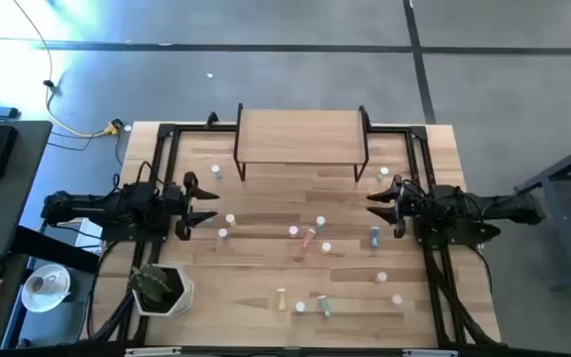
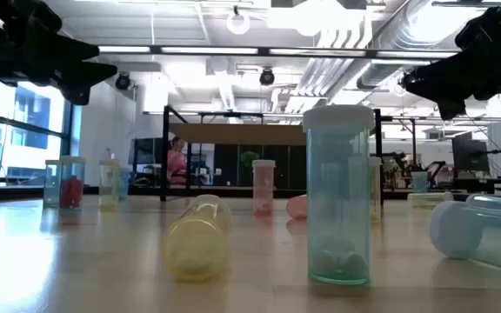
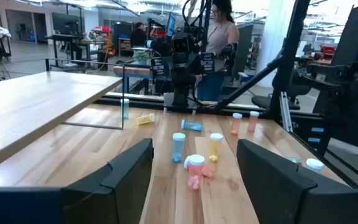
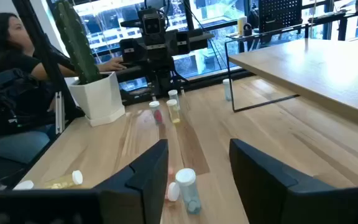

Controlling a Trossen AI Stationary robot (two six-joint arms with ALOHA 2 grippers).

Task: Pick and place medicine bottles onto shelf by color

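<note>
Low view first, since it sits right at tabletop (image 1: 266,208) level: nearest is a pale green bottle (image 2: 339,196) standing upright, with a yellow bottle (image 2: 198,236) on its side just beside it and another tipped-over one at the right edge. Further back a few more stand or lie around, pink and blue ones included.

From above you get the real layout. Bottles are scattered over the middle and front of the tabletop, some upright, some lying flat, and the shelf (image 1: 301,135) at the far edge has nothing on it yet, so I'd say the sorting hasn't really begun.

Both arms hang at the sides, facing each other across the mess. Left gripper (image 1: 204,205) has its fingers partly open and empty, right gripper (image 1: 382,203) the same.

What matters next, I reckon: the blue bottle (image 1: 374,236) sits just beside the right gripper, a bit toward the front, and its wrist camera shows one standing straight ahead between the fingers (image 4: 138,177). The left arm's closest are two white-capped ones (image 1: 227,226) near its fingers. The right arm looks a bit closer to a grab.
</note>
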